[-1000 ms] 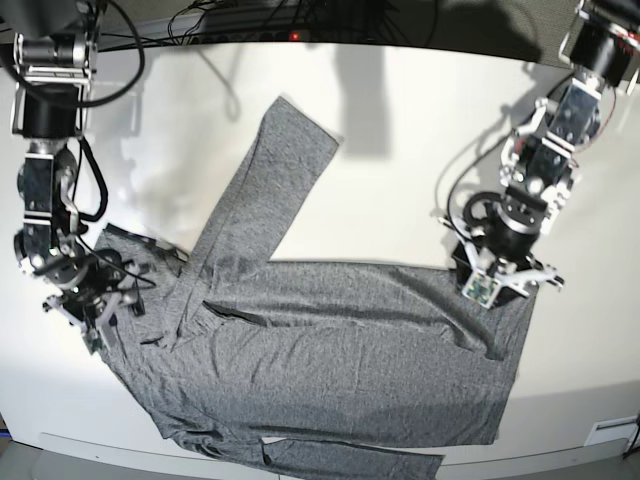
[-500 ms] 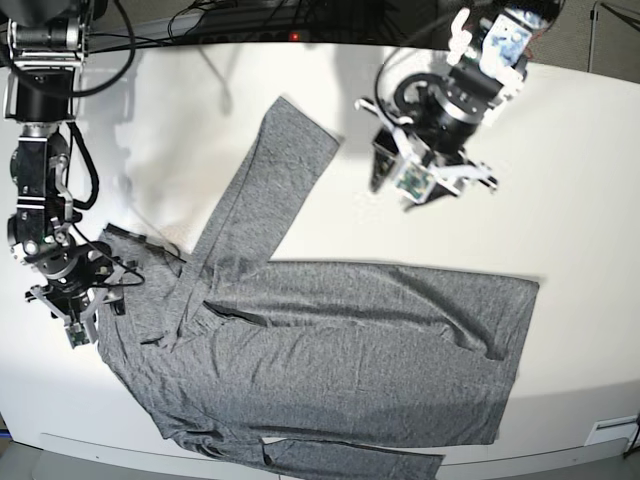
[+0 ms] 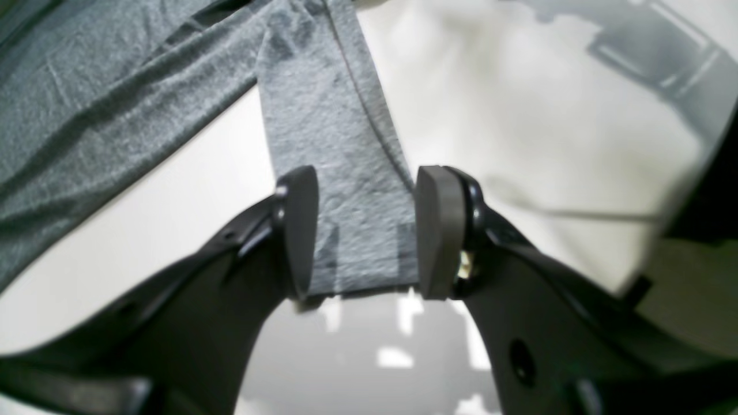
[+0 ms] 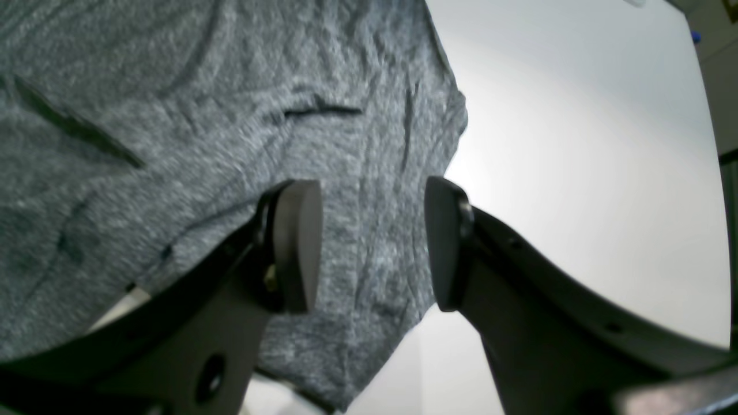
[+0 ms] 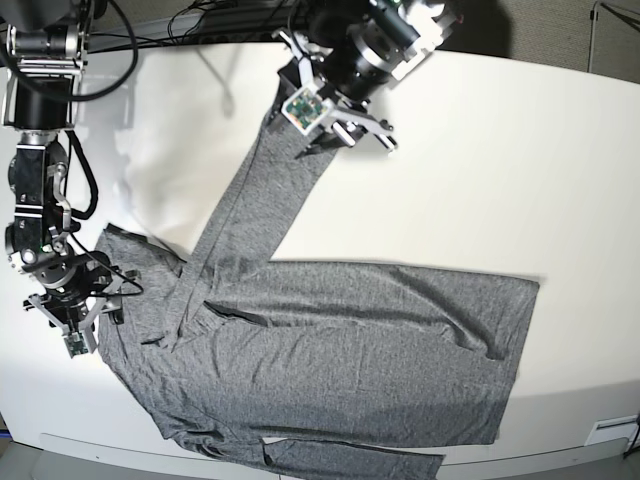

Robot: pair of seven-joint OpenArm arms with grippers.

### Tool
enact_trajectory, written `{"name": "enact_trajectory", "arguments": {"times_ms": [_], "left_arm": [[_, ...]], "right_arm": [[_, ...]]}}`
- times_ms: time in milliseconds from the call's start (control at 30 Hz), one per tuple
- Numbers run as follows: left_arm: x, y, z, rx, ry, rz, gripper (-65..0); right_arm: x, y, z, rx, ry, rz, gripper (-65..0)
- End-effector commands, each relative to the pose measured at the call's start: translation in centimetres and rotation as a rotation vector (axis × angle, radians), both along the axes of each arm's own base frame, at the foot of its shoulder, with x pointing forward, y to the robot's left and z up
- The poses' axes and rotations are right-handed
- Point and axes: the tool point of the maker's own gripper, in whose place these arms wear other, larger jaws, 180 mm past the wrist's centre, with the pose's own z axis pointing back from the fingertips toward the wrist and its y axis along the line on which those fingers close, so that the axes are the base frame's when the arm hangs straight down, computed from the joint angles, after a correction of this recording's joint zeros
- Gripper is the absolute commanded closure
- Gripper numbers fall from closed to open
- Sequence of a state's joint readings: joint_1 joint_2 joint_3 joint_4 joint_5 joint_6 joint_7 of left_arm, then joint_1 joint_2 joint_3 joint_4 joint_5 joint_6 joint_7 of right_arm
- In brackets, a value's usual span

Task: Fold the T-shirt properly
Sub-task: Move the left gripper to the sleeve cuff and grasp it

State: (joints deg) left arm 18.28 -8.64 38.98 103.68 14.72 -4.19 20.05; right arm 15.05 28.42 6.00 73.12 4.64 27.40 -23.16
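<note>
The heather-grey T-shirt [image 5: 340,350] lies spread flat on the white table, one long sleeve [image 5: 260,200] angled up toward the back. My left gripper [image 5: 312,132] hovers open over that sleeve's cuff. In the left wrist view the cuff end [image 3: 363,271] shows between the spread pads of the left gripper [image 3: 367,230]; whether they touch it I cannot tell. At the shirt's left shoulder edge, my right gripper [image 5: 78,315] is open too. The right wrist view shows the right gripper [image 4: 372,245] with wrinkled fabric [image 4: 202,115] under and between its pads, nothing pinched.
The second sleeve [image 5: 350,463] runs along the table's front edge [image 5: 120,445]. Dark cables [image 5: 220,20] cross the back edge behind the arms. Bare white tabletop [image 5: 500,160] lies right of the raised sleeve.
My left arm swung from the shirt's hem corner at the right, across the table, to the sleeve cuff at the back. The right gripper shifted slightly left at the shoulder. Both jaws stayed open.
</note>
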Motion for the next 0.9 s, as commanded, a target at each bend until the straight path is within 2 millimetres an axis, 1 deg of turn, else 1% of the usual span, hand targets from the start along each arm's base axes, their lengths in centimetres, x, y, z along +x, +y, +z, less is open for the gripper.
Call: {"name": "enact_trajectory", "arguments": {"times_ms": [0,100,133,167,233,367,433,533,633,867], "left_arm": [[0.1,-0.3,-0.3,0.001,-0.004,-0.007,-26.6],[-0.7,-0.3,-3.7,0.041,0.058,-0.018,-26.7],[-0.9,-0.3,-4.5,0.046,0.073,-0.021,-26.7],[-1.0,-0.3,-5.1,0.049,0.078,-0.024,-26.7],[-1.0,-0.3,-5.4,0.046,0.072,-0.029,-26.7],[-0.7,-0.6,-4.7,0.024,0.052,-0.029,-26.7],[-0.9,-1.1,-4.1,-0.015,0.070,-0.027,-26.7],[-1.3,-2.4,-2.6,-0.106,0.117,-0.028,-26.7],[-1.2,-3.0,-1.2,-0.137,0.095,-0.041,-26.7],[-1.2,-3.0,-1.3,-0.136,0.097,-0.043,-26.7]], "right_arm": [[1.0,-0.7,2.4,-0.015,-0.067,-0.004,-28.9],[1.1,-0.6,2.5,-0.014,-0.070,-0.003,-28.9],[1.1,-0.6,2.6,-0.013,-0.074,-0.002,-28.9],[1.1,-0.6,2.6,-0.014,-0.075,-0.002,-28.9],[1.1,-0.6,2.6,-0.014,-0.075,-0.002,-28.9],[1.1,-0.6,2.6,-0.014,-0.075,-0.002,-28.9],[1.1,-0.7,2.5,-0.015,-0.071,-0.003,-28.9],[1.1,-0.7,2.5,-0.015,-0.070,-0.004,-28.9],[1.0,-0.7,2.4,-0.016,-0.066,-0.006,-28.9],[1.1,-0.9,2.5,-0.016,-0.069,-0.019,-28.9]]}}
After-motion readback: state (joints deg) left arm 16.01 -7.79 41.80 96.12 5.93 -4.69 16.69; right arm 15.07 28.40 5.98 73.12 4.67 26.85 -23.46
